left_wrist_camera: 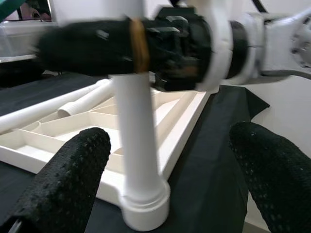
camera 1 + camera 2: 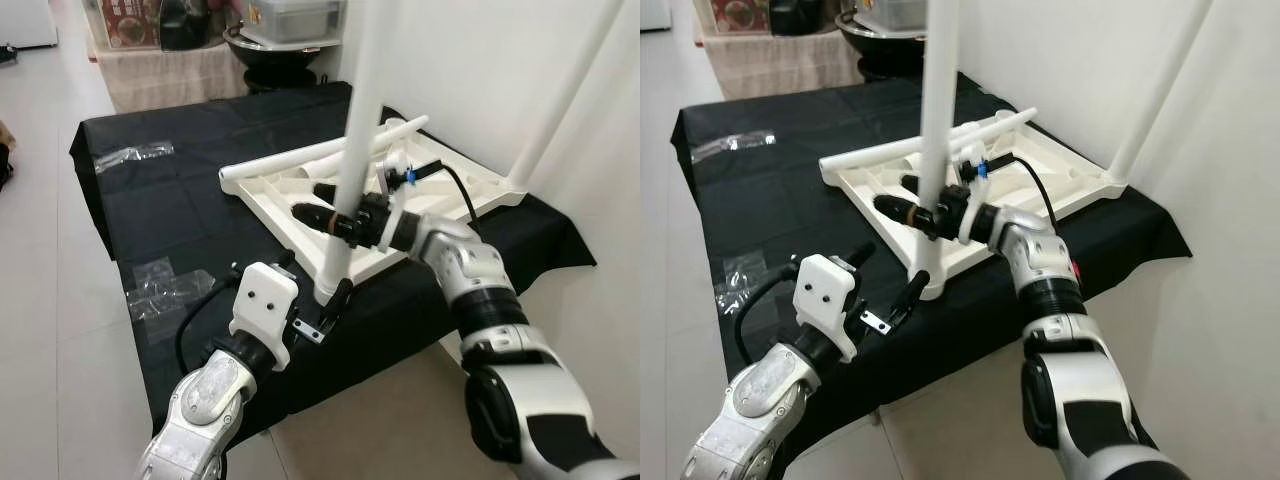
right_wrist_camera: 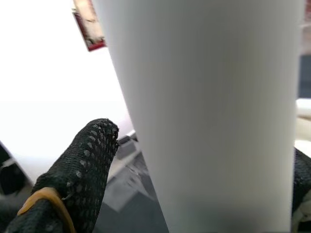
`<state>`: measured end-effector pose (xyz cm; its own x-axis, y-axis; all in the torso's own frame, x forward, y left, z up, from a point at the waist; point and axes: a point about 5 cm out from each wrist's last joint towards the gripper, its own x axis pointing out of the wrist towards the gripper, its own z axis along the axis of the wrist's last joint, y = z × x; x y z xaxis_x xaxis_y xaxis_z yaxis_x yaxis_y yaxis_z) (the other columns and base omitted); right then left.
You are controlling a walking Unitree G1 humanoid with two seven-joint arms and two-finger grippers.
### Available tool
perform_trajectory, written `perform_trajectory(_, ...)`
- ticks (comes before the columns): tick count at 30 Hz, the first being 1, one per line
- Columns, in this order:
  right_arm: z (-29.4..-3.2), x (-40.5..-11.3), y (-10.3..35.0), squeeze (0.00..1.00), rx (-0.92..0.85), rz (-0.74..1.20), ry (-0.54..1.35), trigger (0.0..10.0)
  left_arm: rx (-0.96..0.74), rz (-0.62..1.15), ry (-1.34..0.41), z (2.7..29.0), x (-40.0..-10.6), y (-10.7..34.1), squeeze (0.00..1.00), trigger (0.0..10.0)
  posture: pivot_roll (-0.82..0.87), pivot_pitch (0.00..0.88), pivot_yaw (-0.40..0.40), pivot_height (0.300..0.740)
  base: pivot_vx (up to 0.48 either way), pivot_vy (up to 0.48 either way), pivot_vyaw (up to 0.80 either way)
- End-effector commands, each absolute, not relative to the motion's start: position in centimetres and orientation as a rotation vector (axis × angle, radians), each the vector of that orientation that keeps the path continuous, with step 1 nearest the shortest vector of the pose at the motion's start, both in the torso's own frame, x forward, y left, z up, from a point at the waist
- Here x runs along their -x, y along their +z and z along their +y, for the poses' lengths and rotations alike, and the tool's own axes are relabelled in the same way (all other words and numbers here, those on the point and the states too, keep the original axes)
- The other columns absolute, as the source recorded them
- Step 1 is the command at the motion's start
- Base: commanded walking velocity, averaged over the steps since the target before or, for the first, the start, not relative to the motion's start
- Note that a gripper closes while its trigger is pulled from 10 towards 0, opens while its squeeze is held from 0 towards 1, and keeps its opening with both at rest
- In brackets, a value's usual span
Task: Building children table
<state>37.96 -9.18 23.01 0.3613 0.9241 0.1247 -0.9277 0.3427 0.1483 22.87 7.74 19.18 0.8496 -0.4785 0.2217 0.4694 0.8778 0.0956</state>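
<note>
A white children's table top [image 2: 292,192] lies upside down on a black cloth. One white leg [image 2: 355,120] stands upright at its near corner. My right gripper [image 2: 335,222] is open around this leg a little above its base; in the right wrist view the leg [image 3: 209,111] sits against a black finger [image 3: 82,160]. My left gripper [image 2: 315,290] is open, low at the foot of the same leg, with its fingers [image 1: 68,179] apart on either side of the leg's collar [image 1: 146,204] and not touching it. A second leg [image 2: 560,100] stands at the far right corner.
A loose white leg [image 2: 300,160] lies across the table top's far side. Clear plastic bags [image 2: 165,285] lie on the black cloth [image 2: 180,205], another one further back [image 2: 130,153]. A white wall [image 2: 480,70] is close on the right; tiled floor [image 2: 40,250] lies to the left.
</note>
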Motion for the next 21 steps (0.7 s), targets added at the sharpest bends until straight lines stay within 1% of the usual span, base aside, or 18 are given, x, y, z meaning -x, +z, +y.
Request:
perform_trajectory(1,-8.1,-38.0,23.6,0.0,-0.195,-0.049,1.241,5.5,-0.032,-0.246,-0.526,7.3,-22.6,19.5,0.0,10.0,0.07,0.064,-0.092,0.74,0.0,0.0,0.0)
perform_trajectory(2,-8.1,-38.0,23.6,0.0,-0.195,-0.049,1.241,5.5,-0.032,-0.246,-0.526,7.3,-22.6,19.5,0.0,10.0,0.07,0.064,-0.092,0.74,0.0,0.0,0.0)
perform_trajectory(3,-6.7,-38.3,23.6,0.0,-0.171,-0.044,1.224,0.0,-0.032,-0.244,-0.526,7.4,-22.5,19.4,0.0,10.0,0.07,0.067,-0.091,0.74,0.0,0.0,0.0)
perform_trajectory(4,-6.7,-38.3,23.6,0.0,-0.171,-0.044,1.224,0.0,-0.032,-0.244,-0.526,7.4,-22.5,19.4,0.0,10.0,0.07,0.067,-0.091,0.74,0.0,0.0,0.0)
perform_trajectory(6,-6.3,-38.8,23.5,0.0,-0.112,-0.061,1.12,0.0,-0.034,-0.23,-0.513,7.6,-22.6,19.1,0.0,10.0,0.06,0.069,-0.088,0.74,0.0,0.0,0.0)
perform_trajectory(7,-6.3,-38.8,23.5,0.0,-0.112,-0.061,1.12,0.0,-0.034,-0.23,-0.513,7.6,-22.6,19.1,0.0,10.0,0.06,0.069,-0.088,0.74,0.0,0.0,0.0)
perform_trajectory(8,-6.6,-39.1,23.5,0.0,-0.081,-0.077,1.046,0.0,-0.033,-0.22,-0.507,7.7,-22.6,18.8,0.0,10.0,0.05,0.069,-0.086,0.74,0.0,0.0,0.0)
perform_trajectory(9,-7.0,-39.2,23.4,0.0,-0.086,-0.085,1.005,0.0,-0.033,-0.218,-0.508,7.7,-22.7,18.7,0.0,10.0,0.05,0.066,-0.085,0.74,0.0,0.0,0.0)
perform_trajectory(12,-7.2,-39.3,23.4,0.0,-0.095,-0.088,0.978,0.0,-0.033,-0.216,-0.51,7.6,-22.7,18.6,0.0,10.0,0.05,0.066,-0.085,0.74,0.0,0.0,0.0)
perform_trajectory(13,-7.8,-39.5,23.4,0.0,-0.088,-0.1,0.914,0.0,-0.035,-0.218,-0.516,7.4,-22.8,18.6,0.0,10.0,0.05,0.065,-0.091,0.74,0.0,0.0,0.0)
perform_trajectory(14,-7.8,-39.5,23.4,0.0,-0.088,-0.1,0.914,0.0,-0.035,-0.218,-0.516,7.4,-22.8,18.6,0.0,10.0,0.05,0.065,-0.091,0.74,0.0,0.0,0.0)
perform_trajectory(16,-9.1,-39.9,23.5,0.0,-0.066,-0.12,0.734,0.0,-0.032,-0.226,-0.515,7.4,-23.0,18.9,0.0,10.0,0.04,0.068,-0.085,0.74,0.0,0.0,0.0)
perform_trajectory(17,-9.1,-39.9,23.5,0.0,-0.066,-0.12,0.734,0.0,-0.032,-0.226,-0.515,7.4,-23.0,18.9,0.0,10.0,0.04,0.068,-0.085,0.74,0.0,0.0,0.0)
perform_trajectory(18,-9.8,-40.1,23.5,0.0,-0.042,-0.126,0.615,0.0,-0.033,-0.227,-0.512,7.4,-23.0,18.9,0.0,10.0,0.04,0.066,-0.083,0.74,0.0,0.0,0.0)
perform_trajectory(19,-9.8,-40.1,23.5,0.0,-0.042,-0.126,0.615,0.0,-0.033,-0.227,-0.512,7.4,-23.0,18.9,0.0,10.0,0.04,0.066,-0.083,0.74,0.0,0.0,0.0)
perform_trajectory(21,-11.2,-40.1,23.3,0.0,0.015,-0.13,0.355,0.0,-0.037,-0.226,-0.507,7.6,-23.1,18.9,0.0,10.0,0.03,0.07,-0.077,0.74,0.0,0.0,0.0)
